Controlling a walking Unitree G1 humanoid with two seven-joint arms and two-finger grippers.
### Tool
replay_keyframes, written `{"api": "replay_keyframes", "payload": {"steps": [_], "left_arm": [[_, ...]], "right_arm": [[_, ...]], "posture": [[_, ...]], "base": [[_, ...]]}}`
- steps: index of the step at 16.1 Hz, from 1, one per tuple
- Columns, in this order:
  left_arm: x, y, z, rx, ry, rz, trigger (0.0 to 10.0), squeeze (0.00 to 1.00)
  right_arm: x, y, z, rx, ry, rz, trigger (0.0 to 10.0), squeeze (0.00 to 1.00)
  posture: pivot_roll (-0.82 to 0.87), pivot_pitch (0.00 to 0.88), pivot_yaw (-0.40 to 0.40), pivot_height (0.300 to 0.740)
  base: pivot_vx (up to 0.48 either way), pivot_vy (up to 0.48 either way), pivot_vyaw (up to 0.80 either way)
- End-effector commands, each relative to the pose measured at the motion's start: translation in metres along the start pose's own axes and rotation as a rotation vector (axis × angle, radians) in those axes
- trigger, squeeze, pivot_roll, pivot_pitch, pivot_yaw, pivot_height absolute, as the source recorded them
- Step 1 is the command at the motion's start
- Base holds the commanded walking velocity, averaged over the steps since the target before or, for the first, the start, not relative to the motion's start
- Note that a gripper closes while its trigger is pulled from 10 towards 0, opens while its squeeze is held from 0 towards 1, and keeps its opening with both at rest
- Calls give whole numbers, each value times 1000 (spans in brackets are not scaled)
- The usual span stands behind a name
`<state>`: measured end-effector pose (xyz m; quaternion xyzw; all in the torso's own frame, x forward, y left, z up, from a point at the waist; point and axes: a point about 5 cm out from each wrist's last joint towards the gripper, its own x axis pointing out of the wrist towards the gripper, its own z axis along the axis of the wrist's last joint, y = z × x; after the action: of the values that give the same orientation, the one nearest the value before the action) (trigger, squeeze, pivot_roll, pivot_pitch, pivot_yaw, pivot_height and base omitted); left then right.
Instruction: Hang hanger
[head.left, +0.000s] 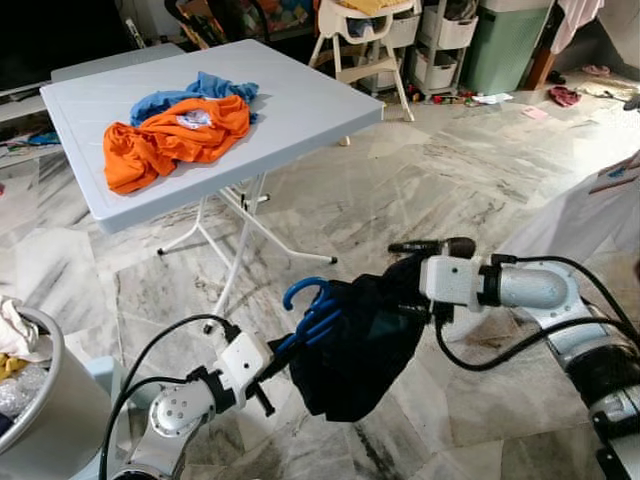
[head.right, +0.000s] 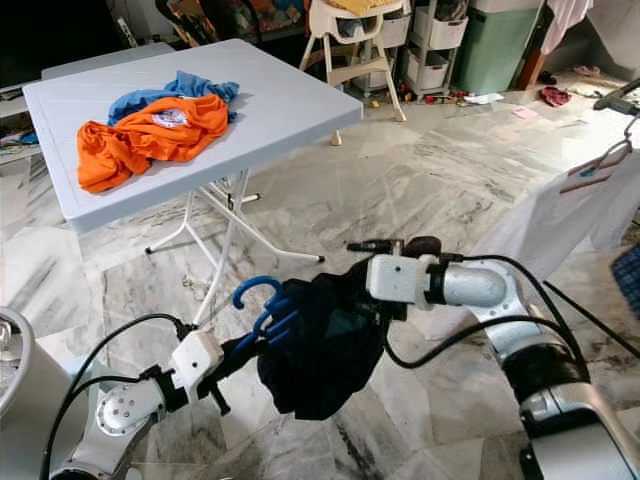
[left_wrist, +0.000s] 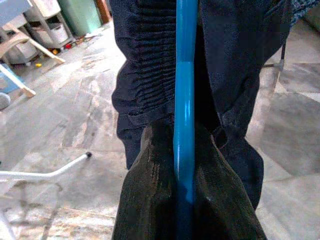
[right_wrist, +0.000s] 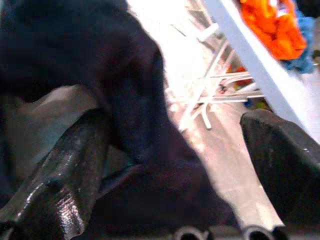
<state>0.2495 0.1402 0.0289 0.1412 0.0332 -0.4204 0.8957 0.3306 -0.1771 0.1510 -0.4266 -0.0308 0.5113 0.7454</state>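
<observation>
My left gripper (left_wrist: 184, 170) is clamped on the blue hanger (head.left: 305, 315), its axis running up and away toward the hook. Dark garment (head.left: 355, 350) hangs on it. My right gripper (right_wrist: 175, 165) is spread, around the cloth's far side. Table (head.left: 300, 120) beyond.

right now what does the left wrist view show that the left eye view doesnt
Left wrist view alone: close up, the left gripper's fingers are shut on the blue hanger, whose bar runs straight up between them.

Left eye view alone: the white table with the orange shirt and a blue garment, the hanger's curved hook, and the right gripper at the dark garment's top.

Both: the blue hanger, the dark garment draped on it, and the marble floor.
</observation>
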Motion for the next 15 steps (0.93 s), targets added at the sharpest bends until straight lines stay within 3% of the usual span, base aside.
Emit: {"api": "replay_keyframes", "payload": {"steps": [1,3,6,8,12,14,15], "left_arm": [[-1,3,2,23,-13,29,0,0],[-3,5,-3,28,20,57,0,0],[-5,12,-4,49,38,100,0,0],[-5,19,-2,68,39,134,0,0],[-6,22,-1,79,30,161,0,0],[-5,24,0,80,28,194,0,0],[-5,25,0,78,25,205,0,0]], "right_arm": [[0,-10,6,-29,-24,-56,10000,1000],[3,-11,10,3,-64,-76,10000,1000],[1,-3,9,31,-64,9,10000,1000],[-5,0,4,62,-32,89,10000,1000],[-9,1,0,105,-1,129,10000,1000],[-9,16,-11,176,59,186,10000,1000],[-7,19,-15,212,75,158,10000,1000]], "posture": [[-106,13,36,740],[-106,12,37,740],[-104,11,39,740],[-104,13,40,740],[-101,13,40,740],[-98,14,39,740],[-97,14,37,740]], "base": [[0,0,0],[0,0,0],[0,0,0],[0,0,0],[0,0,0],[0,0,0],[0,0,0]]}}
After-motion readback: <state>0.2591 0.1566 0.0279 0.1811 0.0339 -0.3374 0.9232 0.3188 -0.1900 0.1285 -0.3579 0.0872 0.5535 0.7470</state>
